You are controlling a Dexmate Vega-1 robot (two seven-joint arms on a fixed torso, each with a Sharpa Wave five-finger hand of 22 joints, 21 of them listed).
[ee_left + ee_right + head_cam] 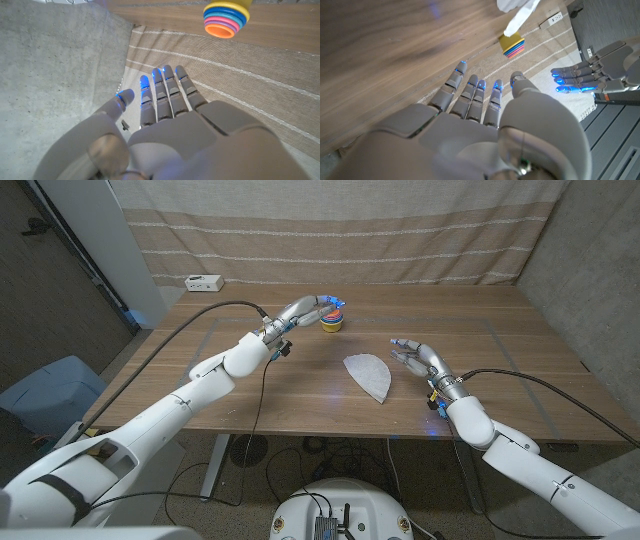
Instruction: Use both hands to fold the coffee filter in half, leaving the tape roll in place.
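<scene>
The coffee filter point(368, 375) lies on the wooden worktop point(300, 395) a little toward 3 o'clock of its centre, already doubled into a white half-round shape with its curved edge toward 12 and its point toward 5 o'clock. No robot hand touches it.

The right robot hand point(413, 355) hangs just beside the filter at its 3 o'clock side, apart from the paper, fingers spread and holding nothing. In the right wrist view the same hand point(485, 107) shows its palm with fingers point(451, 86) stretched out over the wood, blue lights at the tips.

The left robot hand point(308, 309) sits out toward 12 o'clock, higher than a small stack of coloured rings point(333, 318) — the nearest thing here to a tape roll — which stands upright on the worktop. The fingertips are well above the stack, clear of it. In the left wrist view this hand point(170, 120) is plainly open, fingers point(167, 92) straight and close together, thumb apart, nothing in the palm, and the ringed stack point(226, 17) shows beyond the fingertips, well apart from them in that picture.

The filter and the stack are well apart, the stack at about 11 o'clock from the filter.

A white box point(203, 281) sits at the far edge at 11 o'clock, against a striped curtain point(330, 230). A blue bin point(45, 392) stands on the floor at 9 o'clock.
</scene>
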